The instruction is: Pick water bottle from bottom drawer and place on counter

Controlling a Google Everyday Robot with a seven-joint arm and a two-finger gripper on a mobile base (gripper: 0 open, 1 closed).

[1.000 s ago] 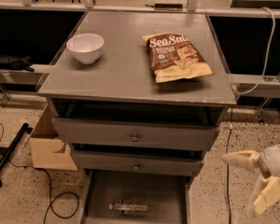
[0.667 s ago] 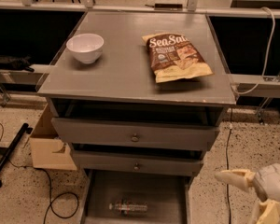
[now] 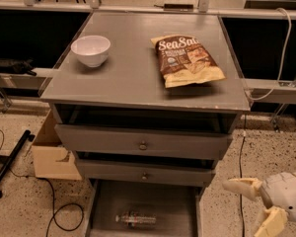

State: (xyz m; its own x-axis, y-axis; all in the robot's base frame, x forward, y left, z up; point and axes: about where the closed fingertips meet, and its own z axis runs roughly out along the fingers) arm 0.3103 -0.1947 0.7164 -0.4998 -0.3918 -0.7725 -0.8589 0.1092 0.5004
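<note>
Grey and flat, the counter [image 3: 133,78] is the biggest surface here, and it is where the bottle must go in the end. Below it are two drawers with knobs [image 3: 143,143], both pulled out a little. Under them the bottom drawer [image 3: 175,204] is open, a shallow tray with low sides. On the counter lie a chip bag [image 3: 187,59] at the right and a white bowl [image 3: 91,50] at the left, with bare space between them and toward the front edge.

The gripper [image 3: 255,205] is low at the right, outside the bottom drawer and well apart from the bottle. Its two pale fingers [image 3: 241,186] are spread apart and hold nothing.

The water bottle [image 3: 135,219] lies on its side on the drawer floor, in the front part, its length going left to right. I cannot tell which end has the cap.

The step in hand seems to be the approach. To do it well, the gripper should rise over the right wall of the drawer, not push through it, and then move left until it is above the middle of the bottle. The wrist should turn so that one finger comes down behind the bottle and one in front of it, across the body. It should stay in front of the knobbed drawer above. Because the bottle is round and probably light, it may roll if one finger touches first, so the descent should be centred, with the fingertips almost at the floor before closing.
</note>
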